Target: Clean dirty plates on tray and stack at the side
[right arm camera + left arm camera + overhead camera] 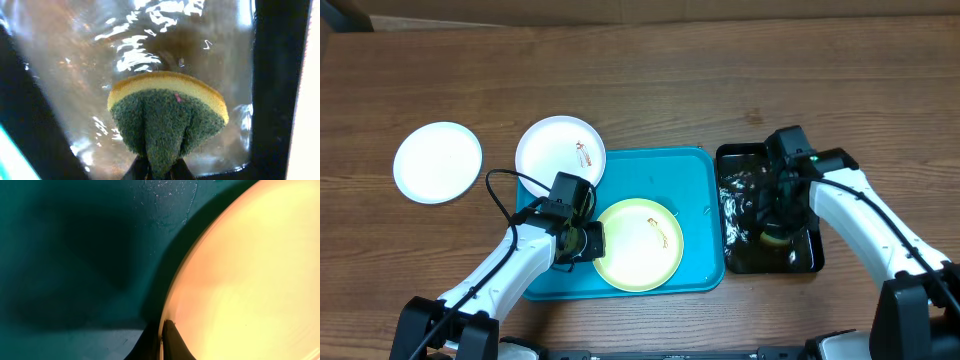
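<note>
A pale yellow-green plate (638, 244) lies on the turquoise tray (690, 175) with a small brown smear near its centre. My left gripper (596, 242) is shut on that plate's left rim. In the left wrist view the rim of the plate (250, 280) sits pinched between the dark fingertips of the gripper (162, 340), above the tray floor (75, 255). A white plate (560, 150) with an orange smear overlaps the tray's upper left corner. Another white plate (438, 162) rests on the table at far left. My right gripper (772, 232) is shut on a sponge (167, 115).
A glossy black tray (810, 262) holding water stands right of the turquoise tray. The yellow-and-green sponge (776, 239) hangs over it in the right gripper (160, 172), above the rippled water, with the black rim (280, 75) at the right.
</note>
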`<state>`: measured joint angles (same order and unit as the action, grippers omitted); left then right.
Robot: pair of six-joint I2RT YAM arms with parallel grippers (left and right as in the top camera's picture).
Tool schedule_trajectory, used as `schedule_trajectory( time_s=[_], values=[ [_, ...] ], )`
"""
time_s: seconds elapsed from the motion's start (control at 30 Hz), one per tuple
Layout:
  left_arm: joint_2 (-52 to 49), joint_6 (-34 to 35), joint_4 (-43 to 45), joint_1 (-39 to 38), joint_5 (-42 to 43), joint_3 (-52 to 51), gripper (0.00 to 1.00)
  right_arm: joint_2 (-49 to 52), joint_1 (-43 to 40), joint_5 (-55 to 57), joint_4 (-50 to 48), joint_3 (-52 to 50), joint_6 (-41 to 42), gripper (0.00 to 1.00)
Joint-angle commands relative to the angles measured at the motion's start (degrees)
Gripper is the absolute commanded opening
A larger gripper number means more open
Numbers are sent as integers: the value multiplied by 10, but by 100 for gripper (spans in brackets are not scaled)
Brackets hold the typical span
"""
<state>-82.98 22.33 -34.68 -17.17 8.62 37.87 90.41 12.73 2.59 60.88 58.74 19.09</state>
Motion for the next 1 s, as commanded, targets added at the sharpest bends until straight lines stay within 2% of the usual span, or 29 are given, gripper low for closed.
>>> schedule_trajectory(
  time_s=[0.0, 0.33, 0.63, 0.8, 0.97],
  values=[
    [2, 7, -2, -2, -12, -2, 4, -7, -2, 9, -16, 32, -14, 4],
    [2, 6, 0, -2, -12, -2, 4, -7, -2, 0, 1, 37, -17, 4],
    [2, 8, 0, -2, -11, -2, 4, -7, 4, -161, 33, 95, -98, 4],
    [2, 12, 5, -2, -12, -2, 4, -7, 47, -311, 0, 103, -173, 4],
    [2, 28, 14, -2, -16, -2, 4, -7, 127, -300, -45, 99, -172, 4]
  ],
)
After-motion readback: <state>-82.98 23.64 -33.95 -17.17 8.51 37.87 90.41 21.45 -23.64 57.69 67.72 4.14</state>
